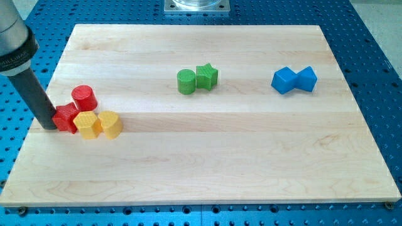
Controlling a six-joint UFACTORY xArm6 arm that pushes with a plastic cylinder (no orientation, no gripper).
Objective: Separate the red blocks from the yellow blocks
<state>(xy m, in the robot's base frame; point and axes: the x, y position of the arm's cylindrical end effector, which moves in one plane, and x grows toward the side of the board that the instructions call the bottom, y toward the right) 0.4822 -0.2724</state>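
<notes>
A red cylinder [83, 98] and a red star block [65, 117] sit at the board's left side. A yellow hexagon block [86, 124] and a yellow heart-shaped block [110, 123] lie just to their right and below, all four touching in one cluster. My tip [48, 125] is at the left of the red star block, touching it or nearly so. The dark rod rises from there to the view's top left corner.
A green cylinder [186, 81] and a green star block [206, 76] touch each other near the top middle. Two blue blocks [294, 80] touch at the top right. The wooden board [207, 169] lies on a blue perforated table; its left edge is close to my tip.
</notes>
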